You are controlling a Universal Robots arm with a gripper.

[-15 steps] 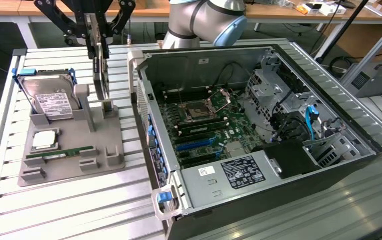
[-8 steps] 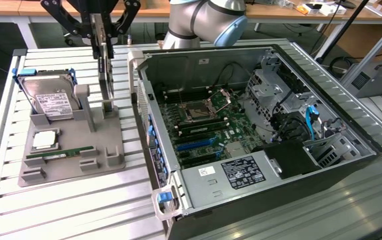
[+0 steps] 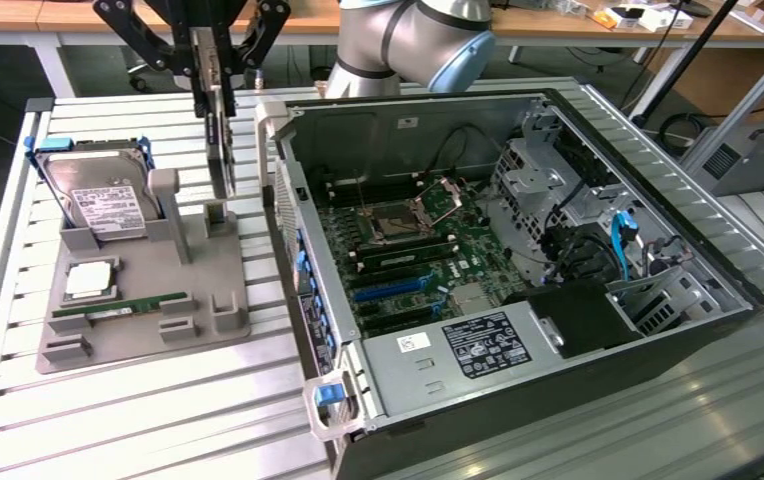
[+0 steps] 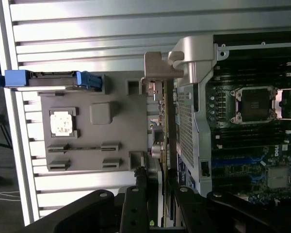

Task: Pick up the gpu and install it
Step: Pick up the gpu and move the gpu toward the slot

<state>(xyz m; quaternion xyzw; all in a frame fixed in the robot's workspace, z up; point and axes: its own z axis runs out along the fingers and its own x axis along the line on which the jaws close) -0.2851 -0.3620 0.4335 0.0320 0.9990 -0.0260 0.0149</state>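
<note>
GPU [image 3: 226, 160] seen edge-on, faces unreadable, upper end hidden in gripper [image 3: 215, 95], long axis vertical, lower end over grey fixture [image 3: 142, 320], contact unclear, beside PC case [image 3: 516, 250], jaws part-closed, clamping card.

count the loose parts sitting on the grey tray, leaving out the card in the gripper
3: the hard drive at the tray's far end in the exterior view, the cpu in the middle, the green ram stick just nearer than it. Nothing seems hidden.
</note>
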